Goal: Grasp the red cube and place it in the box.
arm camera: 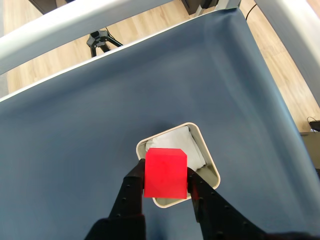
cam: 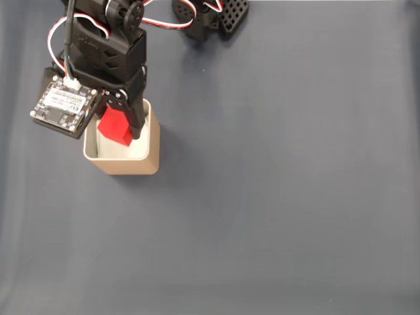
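Observation:
The red cube hangs over the open top of the box, a tan square container with white lining, at the left of the fixed view. My gripper is shut on the cube, its black fingers pressing on two opposite faces. In the wrist view the cube sits between the two fingers, directly above the box, covering part of its near rim. White paper shows inside the box behind the cube. My gripper holds the cube above the box opening.
A dark blue cloth covers the table. The arm's base stands at the top edge of the fixed view. A circuit board hangs off the arm left of the box. Wooden floor and the table's pale edge show in the wrist view.

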### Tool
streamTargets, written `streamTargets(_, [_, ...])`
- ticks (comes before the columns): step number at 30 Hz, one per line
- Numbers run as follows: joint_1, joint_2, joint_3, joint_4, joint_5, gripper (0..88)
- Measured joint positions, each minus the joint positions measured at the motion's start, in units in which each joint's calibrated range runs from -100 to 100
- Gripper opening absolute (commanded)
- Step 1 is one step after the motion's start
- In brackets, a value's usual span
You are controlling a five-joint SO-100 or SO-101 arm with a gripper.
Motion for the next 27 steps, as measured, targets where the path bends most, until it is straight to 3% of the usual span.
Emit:
streamTargets(22, [2.33,0.0,3.73,-3.25,0.88,1.3])
streamTargets(27, [2.33,0.0,3.73,-3.66,0.83,11.4])
